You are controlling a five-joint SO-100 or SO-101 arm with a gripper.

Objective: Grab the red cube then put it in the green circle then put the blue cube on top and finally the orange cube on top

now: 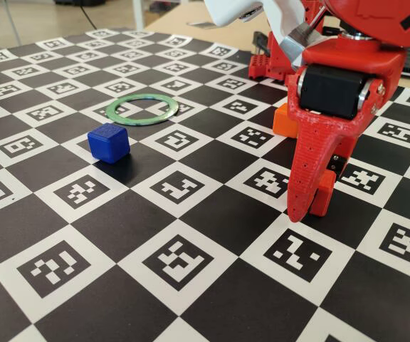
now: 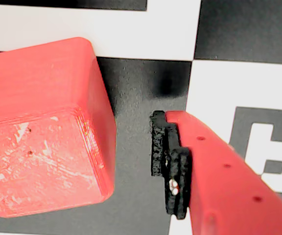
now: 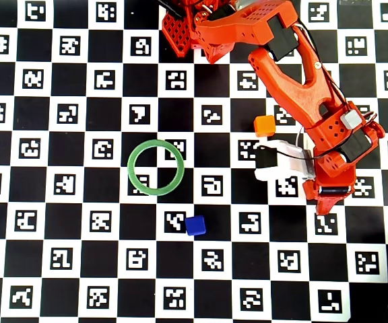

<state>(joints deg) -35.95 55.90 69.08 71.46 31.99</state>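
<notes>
The red cube (image 2: 43, 127) rests on the checkered board, filling the left of the wrist view. My gripper (image 2: 84, 166) is open around it: one red finger (image 2: 219, 171) with a black pad stands to its right, a clear dark gap between them, and the other finger is out of frame. In the fixed view the gripper (image 1: 312, 203) reaches the board at the right, with the red cube (image 1: 324, 194) half hidden behind the near finger. The orange cube (image 1: 283, 121) sits just behind. The blue cube (image 1: 108, 142) lies left, near the empty green circle (image 1: 142, 110).
The board (image 3: 59, 269) is a black-and-white checker mat with printed markers. Seen from overhead, the arm's base (image 3: 180, 27) stands at the top middle and the arm slants down to the right, above the orange cube (image 3: 265, 125). The blue cube (image 3: 195, 225) lies below the green circle (image 3: 131, 168).
</notes>
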